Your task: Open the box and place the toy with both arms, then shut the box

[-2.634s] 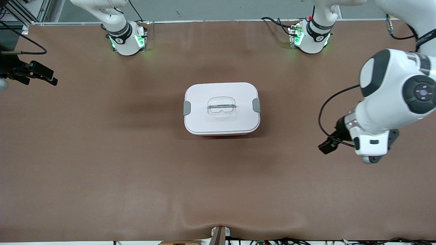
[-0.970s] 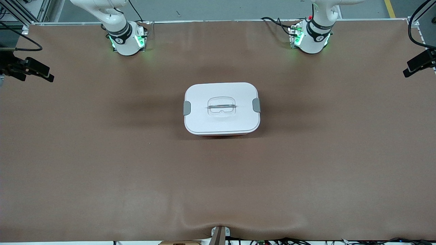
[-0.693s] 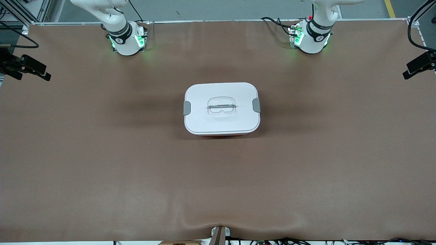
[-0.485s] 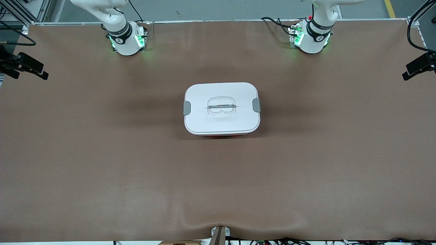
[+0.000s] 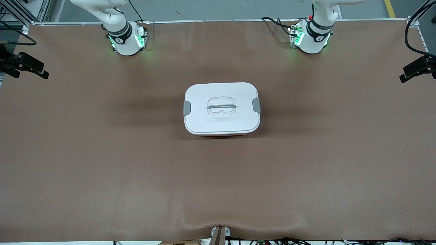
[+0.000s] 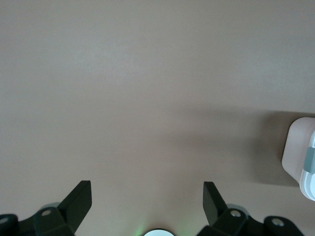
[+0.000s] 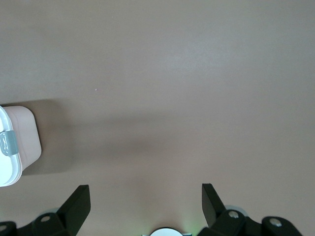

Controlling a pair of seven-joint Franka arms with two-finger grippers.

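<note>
closed box at mid-table, both grippers parked wide at the table ends

the box (image 5: 221, 109) sits on the table (image 5: 102, 163) about midway between the two ends, its white lid (image 5: 221, 93) on and one grey clip at each short end: clip (image 5: 187, 108) toward the right arm's end, clip (image 5: 256, 105) toward the left arm's end. the box's long axis runs along the table from one arm's end to the other, and the bar of the handle (image 5: 221, 107) lies along the same line. the left gripper (image 5: 414, 69) hangs over its own table edge, fingers spread and empty; the right gripper (image 5: 29, 66) hangs over the other edge, likewise spread and empty. each is well apart from the box, at roughly equal reach, so neither arm is clearly nearer. each gripper faces the short end and clip on its own side, as the wrist views show (box corner (image 6: 300, 157); box corner (image 7: 17, 145)). the toy is not in view, so whether it is already inside cannot be told. the likely next approach is inward along the box's long axis, one arm to each clip.
</note>
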